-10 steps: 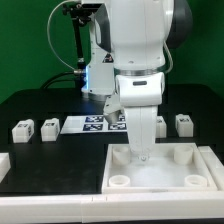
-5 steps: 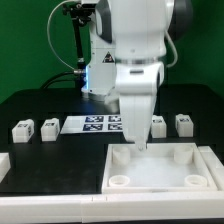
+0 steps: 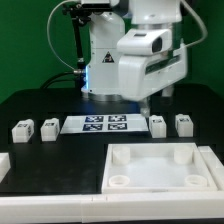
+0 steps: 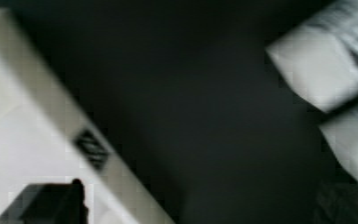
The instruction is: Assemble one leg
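Note:
Four small white legs with tags stand on the black table in the exterior view: two at its left [image 3: 22, 129] [image 3: 48, 128] and two at its right [image 3: 157, 125] [image 3: 183, 123]. The large white square tray [image 3: 200, 160] lies in front of them. My gripper [image 3: 148, 101] hangs high above the table, behind the right pair of legs, mostly hidden by the hand's white body. It touches nothing. The wrist view is blurred: a white edge with a small tag [image 4: 91, 148] and white blocky shapes [image 4: 327, 55] over the dark table.
The marker board [image 3: 97, 124] lies flat between the two pairs of legs. The robot's base and cables [image 3: 90, 60] stand behind it. A white edge [image 3: 4, 162] shows at the exterior view's far left.
The gripper has risen from the tray's far side, between the two far sockets, and swung up toward the exterior view's right. The legs and tray have not moved.

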{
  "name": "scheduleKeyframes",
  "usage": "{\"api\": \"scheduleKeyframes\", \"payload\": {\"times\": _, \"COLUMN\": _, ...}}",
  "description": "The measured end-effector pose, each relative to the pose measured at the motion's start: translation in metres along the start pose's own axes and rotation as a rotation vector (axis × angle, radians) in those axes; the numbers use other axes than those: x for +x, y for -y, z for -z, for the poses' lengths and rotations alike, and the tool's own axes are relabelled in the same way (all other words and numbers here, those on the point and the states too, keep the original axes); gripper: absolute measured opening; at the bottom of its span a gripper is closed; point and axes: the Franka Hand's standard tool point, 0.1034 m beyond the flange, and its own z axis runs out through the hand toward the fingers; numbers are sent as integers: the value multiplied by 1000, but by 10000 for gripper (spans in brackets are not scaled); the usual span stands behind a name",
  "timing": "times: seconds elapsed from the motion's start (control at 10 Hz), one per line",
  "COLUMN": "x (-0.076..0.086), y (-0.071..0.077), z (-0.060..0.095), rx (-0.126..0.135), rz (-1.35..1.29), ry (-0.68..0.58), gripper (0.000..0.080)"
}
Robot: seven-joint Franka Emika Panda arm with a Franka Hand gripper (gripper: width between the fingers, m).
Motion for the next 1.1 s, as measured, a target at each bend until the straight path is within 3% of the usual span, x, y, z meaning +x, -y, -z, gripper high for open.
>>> {"api": "scheduleKeyframes", "payload": {"times": 0.2, "x": 11, "y": 19, "z": -7, "rx": 15, "rz": -264, "ry": -31, "gripper": 649}}
{"api": "scheduleKeyframes", "payload": {"times": 0.6, "x": 10, "y": 25, "z": -8, "rx": 50, "rz": -598, "ry": -13, "gripper": 649}}
{"api": "scheduleKeyframes", "payload": {"times": 0.8, "x": 8, "y": 37, "z": -12, "rx": 88, "rz": -681, "ry": 53, "gripper": 649}}
{"api": "scheduleKeyframes", "payload": {"times": 0.9, "x": 5, "y": 38, "z": -18, "rx": 121, "rz": -750, "ry": 76, "gripper": 649}}
{"api": "scheduleKeyframes", "payload": {"times": 1.0, "x": -4, "y": 44, "z": -22, "rx": 171, "rz": -783, "ry": 215, "gripper": 649}}
{"api": "scheduleKeyframes", "payload": {"times": 1.1, "x": 1, "y": 44, "z": -22, "rx": 216, "rz": -790, "ry": 316, "gripper": 649}}
